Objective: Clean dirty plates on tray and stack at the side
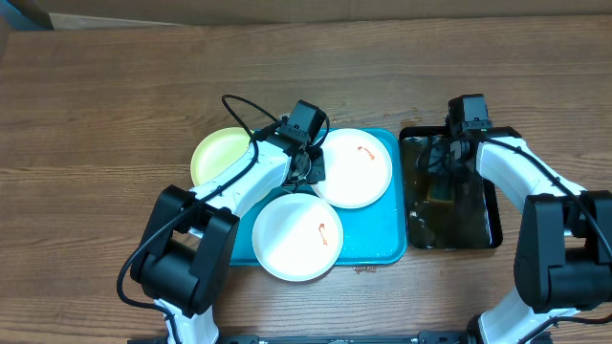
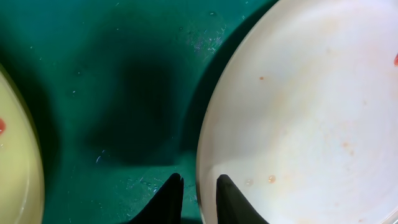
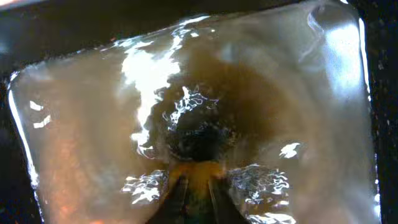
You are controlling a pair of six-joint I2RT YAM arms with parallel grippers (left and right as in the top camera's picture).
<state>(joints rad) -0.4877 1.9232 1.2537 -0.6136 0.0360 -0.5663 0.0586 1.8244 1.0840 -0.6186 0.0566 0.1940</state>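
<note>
Three plates sit on the tray (image 1: 378,234) in the overhead view. The tray is blue and its long side runs left to right. The yellow-green plate (image 1: 218,158) sticks out past the tray's far left corner. The far white plate (image 1: 359,172) fills the far right part, close to the rim. The near white plate (image 1: 298,239) hangs over the tray's near edge, and its rim meets the far white plate. A thin orange smear shows on each white plate. The left gripper (image 1: 308,164) is at the left edge of the far white plate. A black tray (image 1: 469,220) with water lies just beside the blue tray on the right, long side running near to far. The right gripper (image 1: 449,162) reaches down into it, near a yellow lump (image 1: 440,198). Wide brown table (image 1: 96,115) lies to the left and beyond.

In the left wrist view, the left gripper (image 2: 199,194) has its two dark fingers a little apart, one on each side of the far white plate (image 2: 298,112) rim, not pinching it. Blue tray floor (image 2: 124,74) shows between this plate and the yellow-green plate (image 2: 15,162).

In the right wrist view, the right gripper (image 3: 197,196) is under shiny water. Its fingers are nearly together, opening at the yellow lump (image 3: 196,169). The water blurs it.
</note>
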